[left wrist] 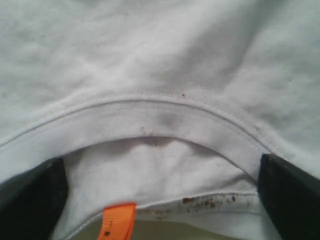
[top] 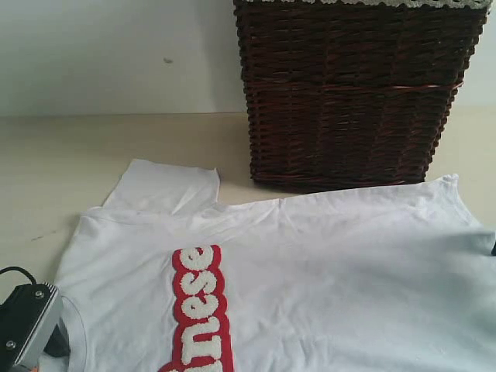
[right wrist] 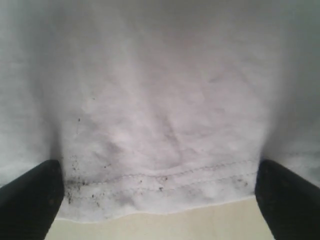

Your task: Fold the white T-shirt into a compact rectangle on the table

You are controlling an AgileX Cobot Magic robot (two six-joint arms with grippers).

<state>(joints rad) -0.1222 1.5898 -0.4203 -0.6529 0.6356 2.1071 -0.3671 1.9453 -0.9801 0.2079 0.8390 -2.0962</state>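
the shirt lay spread flat on the counter, chest up, red-edged letters showing, a sleeve beside the basket behind it. the left hand stood with jaws wide apart either side of the collar, close to the orange tag, gripping nothing. the right hand was spread just as wide at the speckled hem, bare counter showing past the cloth edge.
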